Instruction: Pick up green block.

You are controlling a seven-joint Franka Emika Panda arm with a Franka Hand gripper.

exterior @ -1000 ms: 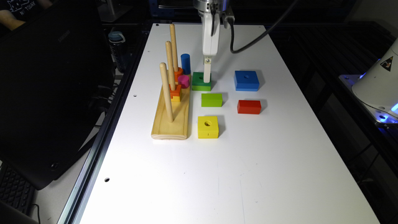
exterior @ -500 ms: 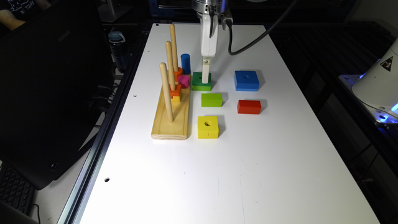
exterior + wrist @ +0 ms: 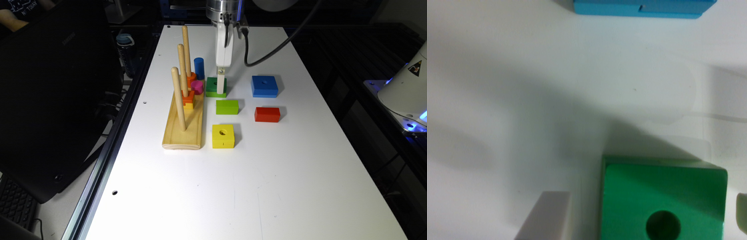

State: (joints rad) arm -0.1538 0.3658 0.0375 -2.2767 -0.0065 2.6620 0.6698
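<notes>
- We see the green block (image 3: 213, 87) lying flat on the white worktop (image 3: 233, 173), just beside the far end of the wooden peg stand (image 3: 184, 128) on the exterior view's right
- It is dark green, and in the wrist view the green block (image 3: 662, 200) shows a round hole through its middle
- The gripper (image 3: 221, 85) hangs straight down from the arm, its tip in front of the block's top as the exterior view shows it
- In the wrist view one pale finger (image 3: 544, 217) stands to one side of the block with a strip of worktop between them, and a sliver of the other shows at the block's far side; so we read the fingers as spread wide, one on each side of the block, gripping nothing
- A lime green brick (image 3: 227, 107) without a hole lies nearer the camera than the green block, and a yellow block (image 3: 223, 136) with a hole lies nearer again
- A blue block (image 3: 264, 86) lies to the exterior view's right of the green block, well apart, with a red brick (image 3: 267, 114) in front of it
- The stand carries three upright pegs, with orange and yellow pieces (image 3: 188, 98) threaded low on them
- A blue cylinder (image 3: 198, 68) and a pink piece (image 3: 197, 87) stand at the stand's far end
</notes>
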